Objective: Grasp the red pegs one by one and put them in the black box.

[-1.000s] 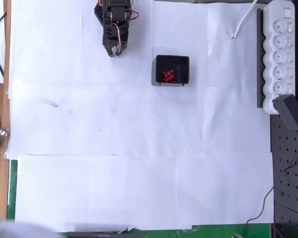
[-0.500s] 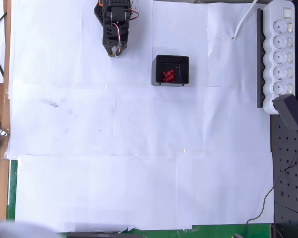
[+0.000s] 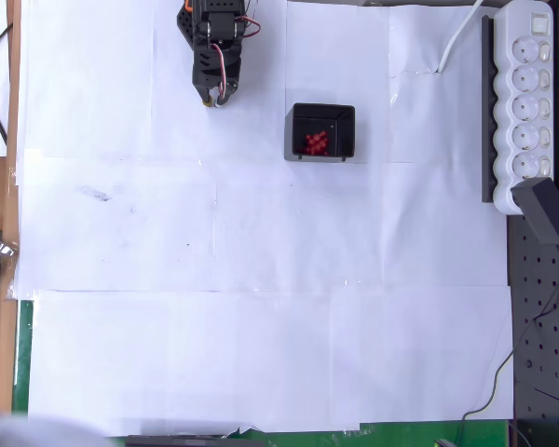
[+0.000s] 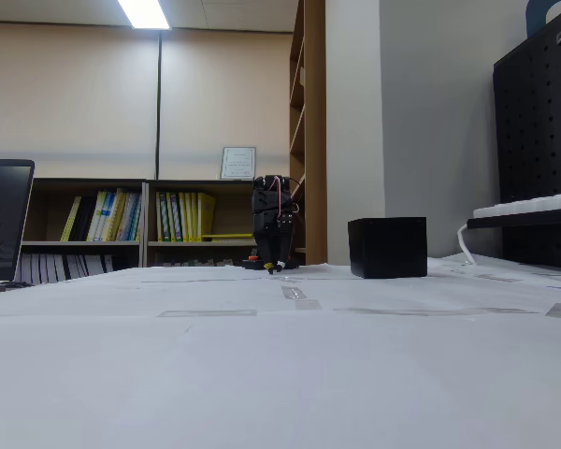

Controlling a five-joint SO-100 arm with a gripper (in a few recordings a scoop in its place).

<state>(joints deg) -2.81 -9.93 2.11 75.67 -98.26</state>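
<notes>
A cluster of red pegs (image 3: 316, 142) is seen lying inside the black box (image 3: 347, 119) in the upper middle of the overhead view, gathered toward the middle of the box floor and touching one another. The pegs are too small and too tightly bunched for their number, or the way any one of them points, to be made out. The box itself is shown as nearly square, its walls set parallel to the frame edges, resting on the white paper sheets (image 3: 261, 279) that cover the table.

In the fixed view, taken low from table level, the box (image 4: 387, 247) is presented as a plain dark block right of centre, its contents hidden by the near wall. A bookshelf (image 4: 159, 224) with rows of books is seen behind it, along with a laptop screen (image 4: 4, 217) at the left edge.

The gripper (image 3: 214, 96) is seen at the upper left of the overhead view, well apart from the box and to its left, pointed down the frame; nothing is visible between its tips, and the fingers appear drawn together. In the fixed view the gripper (image 4: 276, 268) is shown low over the paper.

A white power strip (image 3: 526, 102) is placed along the upper right edge of the overhead view.
</notes>
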